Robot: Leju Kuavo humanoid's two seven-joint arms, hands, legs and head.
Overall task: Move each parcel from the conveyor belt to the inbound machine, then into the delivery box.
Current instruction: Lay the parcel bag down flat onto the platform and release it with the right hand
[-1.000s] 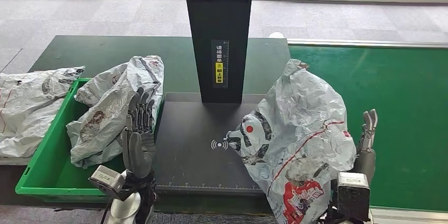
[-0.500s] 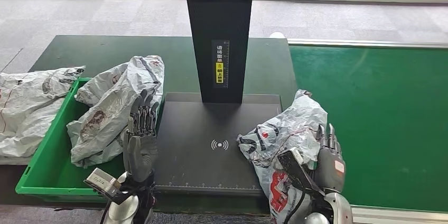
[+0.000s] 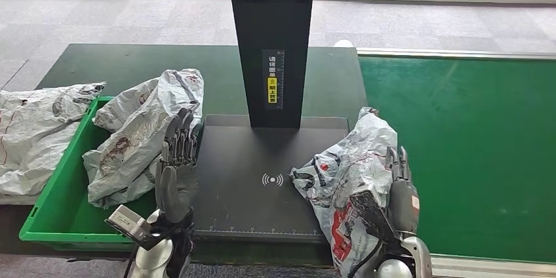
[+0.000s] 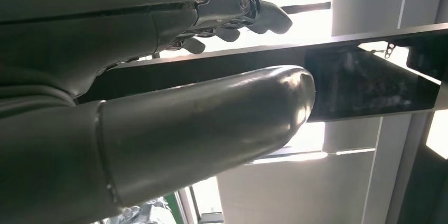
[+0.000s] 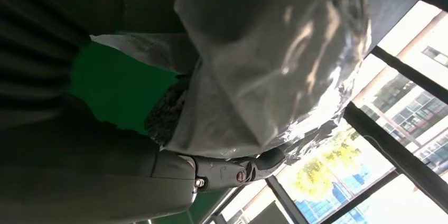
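Note:
A crumpled grey parcel [image 3: 347, 173] with red and black print lies on the right edge of the inbound machine's black platform [image 3: 249, 160], partly hanging over its front corner. My right hand [image 3: 401, 183] holds it from the conveyor side, fingers stretched along the wrap. In the right wrist view the parcel [image 5: 264, 60] lies against the palm with the fingers [image 5: 238, 171] under it. My left hand [image 3: 177, 166] stands upright and open at the platform's left edge, holding nothing; the left wrist view has its thumb [image 4: 211, 123] apart from the fingers [image 4: 238, 10].
The machine's black column [image 3: 271, 42] rises behind the platform. A green delivery box [image 3: 59, 206] on the left holds a grey parcel [image 3: 141, 134]; another parcel [image 3: 33, 127] lies beyond its left rim. The green conveyor belt [image 3: 472, 147] runs on the right.
The parcel has come down from a raised, spread position onto the platform's right edge. My right hand has moved in beside it, and my left hand has risen slightly.

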